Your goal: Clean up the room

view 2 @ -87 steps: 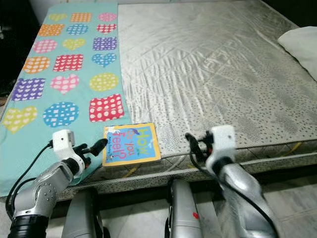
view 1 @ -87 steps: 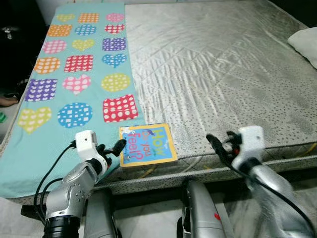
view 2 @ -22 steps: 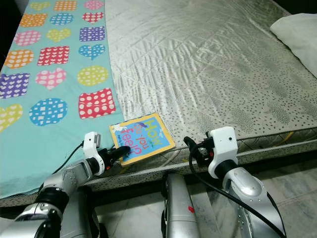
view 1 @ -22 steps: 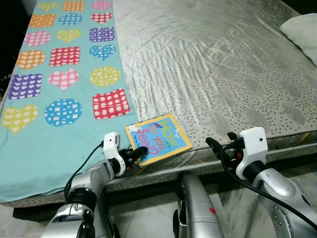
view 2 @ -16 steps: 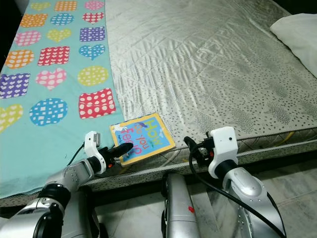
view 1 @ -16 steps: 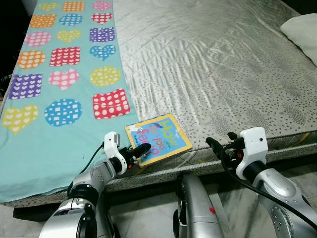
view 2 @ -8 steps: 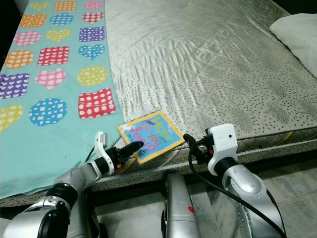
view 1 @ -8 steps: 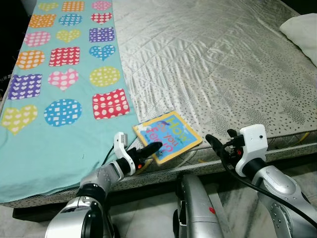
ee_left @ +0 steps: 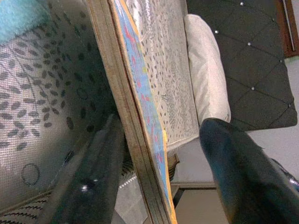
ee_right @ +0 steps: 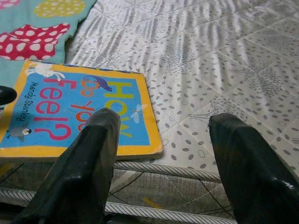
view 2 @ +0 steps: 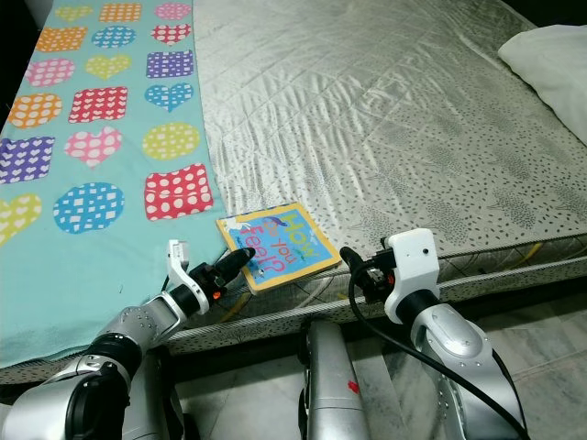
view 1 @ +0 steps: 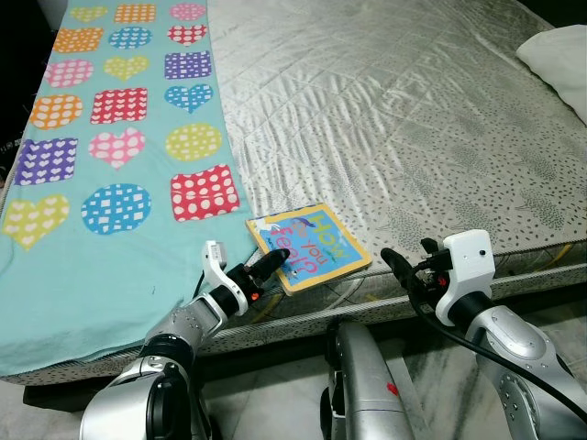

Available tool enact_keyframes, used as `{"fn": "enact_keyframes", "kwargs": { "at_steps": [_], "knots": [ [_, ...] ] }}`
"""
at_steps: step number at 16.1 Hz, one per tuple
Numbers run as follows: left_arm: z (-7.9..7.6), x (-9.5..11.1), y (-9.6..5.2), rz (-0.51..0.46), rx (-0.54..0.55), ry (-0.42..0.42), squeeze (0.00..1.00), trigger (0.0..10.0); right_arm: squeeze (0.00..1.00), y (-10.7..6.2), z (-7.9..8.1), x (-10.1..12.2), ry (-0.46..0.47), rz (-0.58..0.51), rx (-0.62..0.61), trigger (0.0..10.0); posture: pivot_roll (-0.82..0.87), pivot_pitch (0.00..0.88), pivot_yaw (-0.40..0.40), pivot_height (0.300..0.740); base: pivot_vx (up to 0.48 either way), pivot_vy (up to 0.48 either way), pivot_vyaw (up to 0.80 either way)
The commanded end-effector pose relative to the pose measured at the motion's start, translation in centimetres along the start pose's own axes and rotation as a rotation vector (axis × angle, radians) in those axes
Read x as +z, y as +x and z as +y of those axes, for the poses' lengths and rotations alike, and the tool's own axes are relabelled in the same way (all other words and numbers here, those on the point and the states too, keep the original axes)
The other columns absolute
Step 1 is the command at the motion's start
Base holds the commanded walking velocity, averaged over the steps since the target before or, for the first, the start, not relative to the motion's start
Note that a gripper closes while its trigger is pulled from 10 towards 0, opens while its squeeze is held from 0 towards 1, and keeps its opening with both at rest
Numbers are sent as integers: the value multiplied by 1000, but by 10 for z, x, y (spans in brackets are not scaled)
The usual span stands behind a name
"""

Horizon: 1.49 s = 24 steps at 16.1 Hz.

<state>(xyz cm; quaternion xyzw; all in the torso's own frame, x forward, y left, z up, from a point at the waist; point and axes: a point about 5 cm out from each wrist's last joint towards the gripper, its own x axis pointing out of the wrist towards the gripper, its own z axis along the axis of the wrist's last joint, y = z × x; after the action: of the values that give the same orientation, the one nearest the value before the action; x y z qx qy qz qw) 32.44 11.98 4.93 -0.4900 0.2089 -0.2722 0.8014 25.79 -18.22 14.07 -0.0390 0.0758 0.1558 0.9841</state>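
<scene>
Your left gripper (view 1: 263, 269), fingers apart, straddles the picture book's (view 1: 310, 247) near-left corner at the mattress (view 1: 413, 119) edge; close off-centre and the book could slide off.

Glossy thick-board book (view 1: 309, 246); satiny quilted mattress (view 1: 394, 119); matt printed cloth sheet (view 1: 110, 156); shiny black plastic fingers (ee_right: 88, 172); silver metal arms (view 1: 518, 353).

A bare mattress (view 1: 413, 128) carries a patterned blanket (view 1: 110, 165), book (view 1: 310, 246) and pillow (view 1: 555, 60)
</scene>
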Motion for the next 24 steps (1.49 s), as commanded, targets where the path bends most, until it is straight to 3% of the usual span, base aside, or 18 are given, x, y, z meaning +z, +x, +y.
{"fn": "enact_keyframes", "kwargs": {
  "at_steps": [1,10,18,21,23,24],
  "knots": [
    [1,3,-1,-15,9,-17,0,0,0,0,2,-2,0,2,2,10000,-311,118,-31,532,0,0,0],
    [2,3,0,-37,23,-50,0,0,0,0,3,-1,6,-6,14,10000,-310,120,-31,532,0,0,0],
    [3,6,-1,-61,46,-52,0,0,0,-7,22,-7,74,45,231,10000,-316,120,-28,532,0,0,0],
    [-1,33,-2,-166,88,116,0,0,0,-4,23,-5,78,31,226,10000,-306,99,-21,532,0,0,0],
    [-6,50,-7,-173,111,345,0,0,0,3,19,-1,109,0,171,10000,-270,74,-10,532,0,0,0],
    [-10,63,-18,-223,157,547,0,0,0,10,16,2,131,-30,119,10000,-250,58,-4,532,0,0,0]
  ]
}}
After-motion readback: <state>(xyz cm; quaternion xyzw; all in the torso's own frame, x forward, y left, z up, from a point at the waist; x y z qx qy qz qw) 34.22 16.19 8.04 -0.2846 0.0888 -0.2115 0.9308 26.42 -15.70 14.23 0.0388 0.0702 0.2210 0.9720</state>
